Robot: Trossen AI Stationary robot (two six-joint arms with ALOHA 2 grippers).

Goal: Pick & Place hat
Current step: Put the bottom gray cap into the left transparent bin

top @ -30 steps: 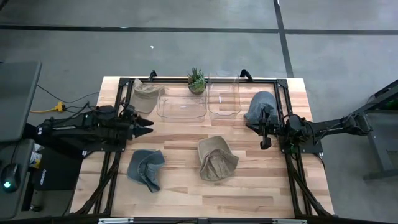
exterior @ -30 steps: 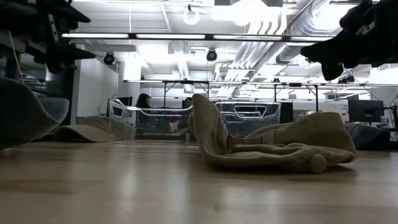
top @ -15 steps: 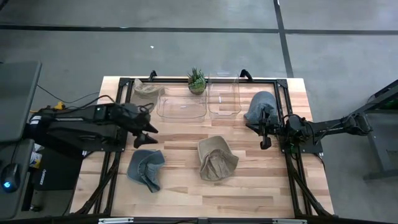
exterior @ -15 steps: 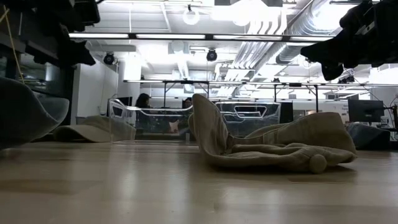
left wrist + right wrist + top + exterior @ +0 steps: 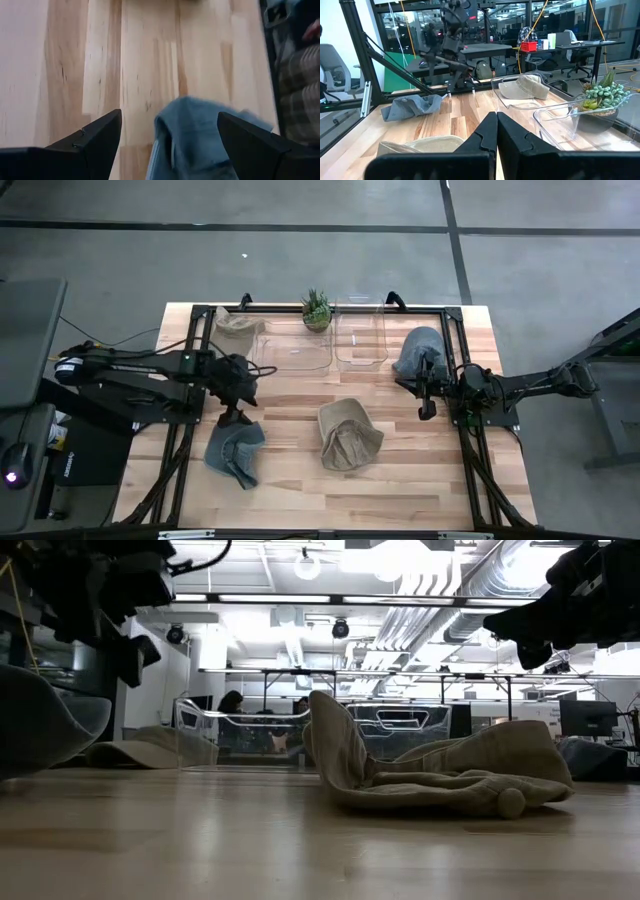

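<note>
A tan hat [image 5: 236, 326] lies beside the clear bins [image 5: 292, 345]. The left gripper [image 5: 240, 417], jaws wide, has swung over the blue hat [image 5: 234, 452].

Four hats counted on the table: two blue-grey, namely the blue-grey hat near the left arm [image 5: 234, 451] and the blue-grey hat by the right arm [image 5: 417, 350], plus two tan, namely the tan hat in the middle [image 5: 347, 435] and the tan hat at the far left corner [image 5: 236, 327]. Two clear bins seen side by side at the far edge, the left bin [image 5: 292, 346] and the right bin [image 5: 360, 335]. One small potted plant [image 5: 317, 309] found between them, and two arms in all, one per side.
</note>
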